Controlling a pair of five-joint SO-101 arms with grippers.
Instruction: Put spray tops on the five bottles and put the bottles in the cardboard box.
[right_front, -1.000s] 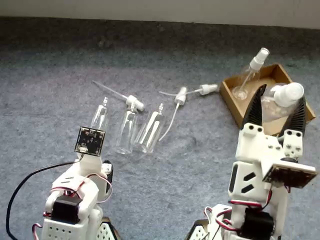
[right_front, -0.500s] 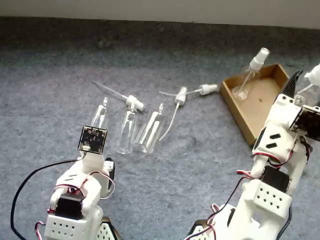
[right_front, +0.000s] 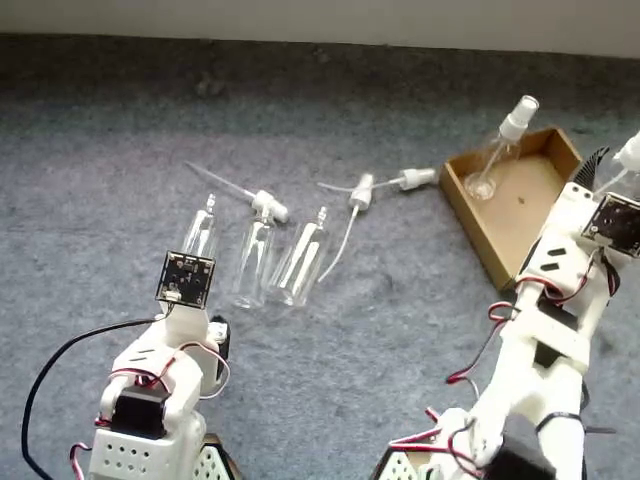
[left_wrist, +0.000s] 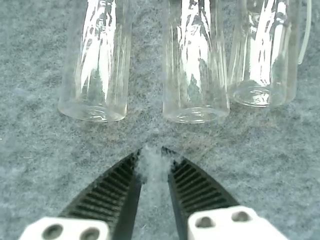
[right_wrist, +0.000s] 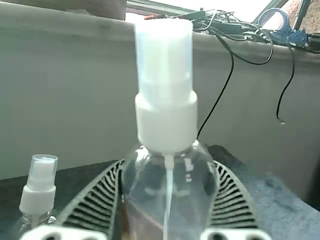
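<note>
1. Grey carpet-like cloth covers the table, and a pale wall runs along its far edge.
2. Nearest me, my left gripper sits low over the cloth. Its jaws are drawn almost together with only a thin slit between them, and they grip nothing. The tips stop just short of the bottle bases.
3. Three uncapped bottles lie side by side on the cloth, bases toward that gripper. Their necks are cut off in the left wrist view.
4. Beyond them, three loose spray tops with thin dip tubes lie scattered toward the cardboard box.
5. My right gripper is clamped around a capped bottle, holding it upright at the box's right corner. The high view's edge cuts it off, so I cannot tell whether it hangs over the box or past it.
6. Farthest off, another capped bottle leans in the box's far corner.
</note>
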